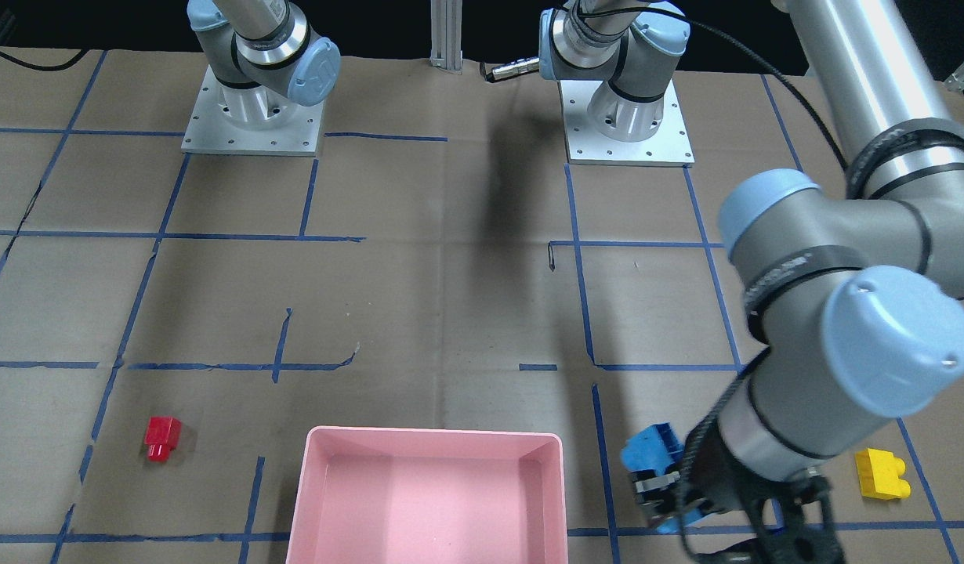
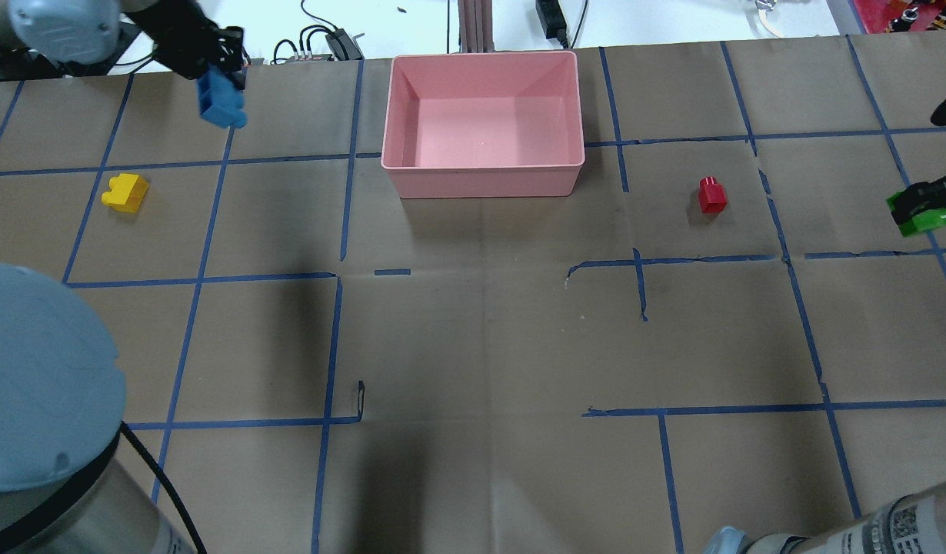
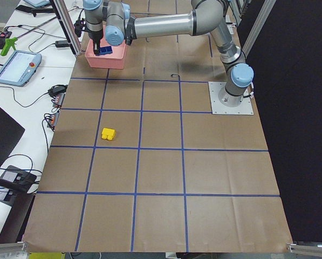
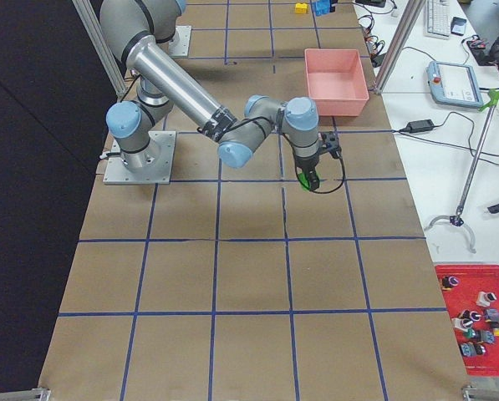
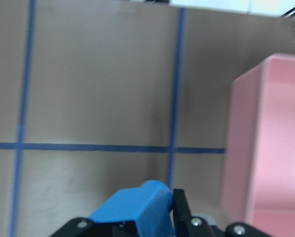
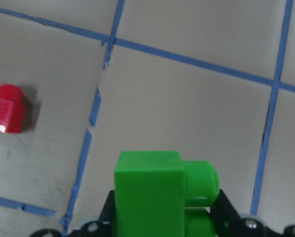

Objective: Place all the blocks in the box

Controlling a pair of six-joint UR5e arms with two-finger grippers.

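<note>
My left gripper is shut on the light-blue block and holds it above the table, left of the pink box; the left wrist view shows the block between the jaws with the box wall to the right. My right gripper is shut on the green block, which also shows in the right wrist view, above the table. The red block lies right of the box. The yellow block lies on the table at the left. The box holds no blocks.
The two arm bases stand at the robot's side of the table. The left arm's elbow is raised near its own base. Blue tape lines grid the brown table cover.
</note>
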